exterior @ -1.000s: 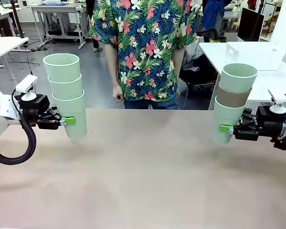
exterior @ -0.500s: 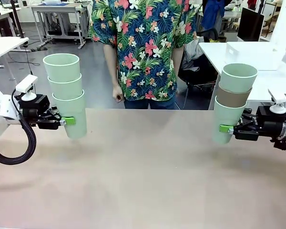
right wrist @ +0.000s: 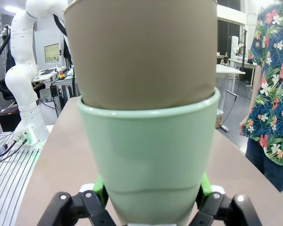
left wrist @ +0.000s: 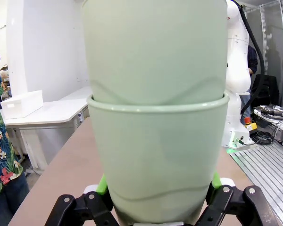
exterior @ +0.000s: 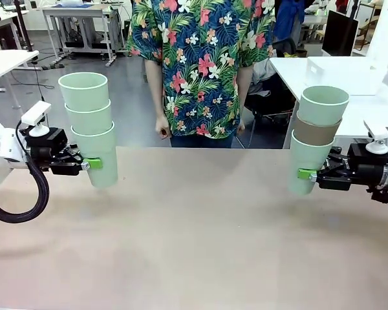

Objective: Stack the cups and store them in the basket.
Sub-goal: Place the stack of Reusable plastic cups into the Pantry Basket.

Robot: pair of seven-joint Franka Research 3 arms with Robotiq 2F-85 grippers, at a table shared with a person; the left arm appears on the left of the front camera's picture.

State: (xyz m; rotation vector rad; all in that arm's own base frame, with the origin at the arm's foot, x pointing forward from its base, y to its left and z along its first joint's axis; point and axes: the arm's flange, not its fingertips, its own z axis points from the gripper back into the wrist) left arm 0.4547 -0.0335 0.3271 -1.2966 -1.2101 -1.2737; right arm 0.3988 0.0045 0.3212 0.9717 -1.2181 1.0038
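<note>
The left jaws are clamped, green pads (left wrist: 102,184) on either side, on the bottom cup of a stack of three mint cups (exterior: 90,129), held upright above the left part of the surface (exterior: 194,245). The right jaws grip the bottom mint cup (exterior: 305,165) of a second upright stack over the right edge, with a brown cup (exterior: 315,131) nested in it and another mint cup (exterior: 323,105) on top. The two stacks are well apart, with bare tan surface between them.

A person (exterior: 200,64) in a flowered shirt stands at the far edge, between the stacks, one hand (exterior: 160,131) hanging loosely closed. Just beside the right stack is a white side table (exterior: 349,77) carrying a white box (left wrist: 21,103). Behind are grey flooring, work desks (exterior: 77,13) and a dark monitor (exterior: 339,32). Each wrist view shows the other white arm (right wrist: 26,70) on its base beyond the held cups.
</note>
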